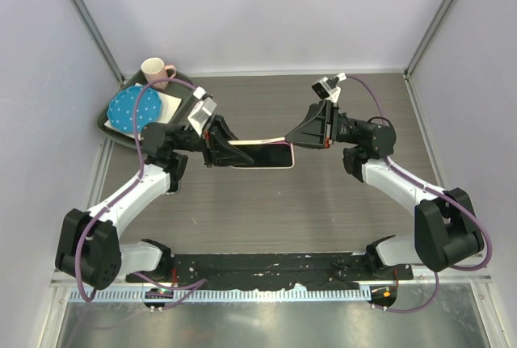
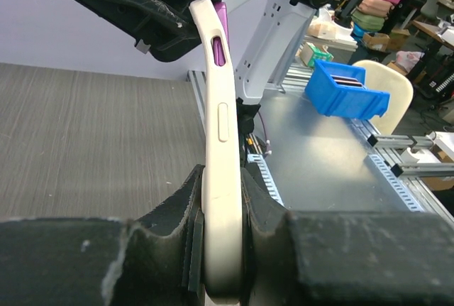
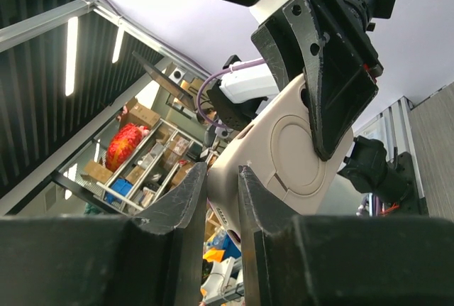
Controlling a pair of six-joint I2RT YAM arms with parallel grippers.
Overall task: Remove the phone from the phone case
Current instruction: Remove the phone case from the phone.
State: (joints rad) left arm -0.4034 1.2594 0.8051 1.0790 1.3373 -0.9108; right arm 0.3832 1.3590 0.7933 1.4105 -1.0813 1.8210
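Top view: phone (image 1: 266, 157) 9 o'clock end hidden under left gripper (image 1: 220, 146); case (image 1: 260, 141) 3 o'clock end mostly in view, only its upper corner at right gripper's fingertips. How far phone sits in case: cannot tell. Plate (image 1: 133, 110) 4 o'clock rim hidden behind left arm (image 1: 145, 182). Left wrist view: case bottom cut off at 6 o'clock.

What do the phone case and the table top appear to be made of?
Phone case: probably soft silicone or rubbery plastic, cream and matte. It shows no glare, and its edge bends in a gentle curve. Table top: looks like grey-brown wood-grain laminate, matte, with fine parallel streaks. Real wood cannot be excluded.
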